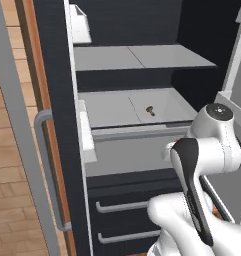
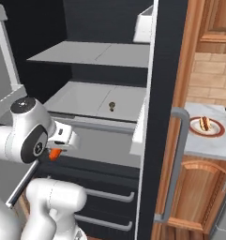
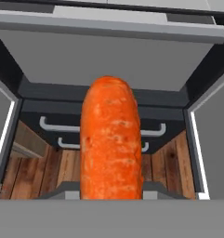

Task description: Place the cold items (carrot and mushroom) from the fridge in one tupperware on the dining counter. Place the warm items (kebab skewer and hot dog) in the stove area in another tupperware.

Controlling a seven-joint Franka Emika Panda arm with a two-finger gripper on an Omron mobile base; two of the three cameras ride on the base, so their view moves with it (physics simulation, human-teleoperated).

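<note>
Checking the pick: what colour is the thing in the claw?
Bright orange: it is the carrot, clearest in the hand view.

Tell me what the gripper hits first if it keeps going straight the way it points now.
Probably the wooden floor in front of the fridge's lower drawers. The gripper, shut on the carrot, points down and toward them; depth is unclear.
</note>
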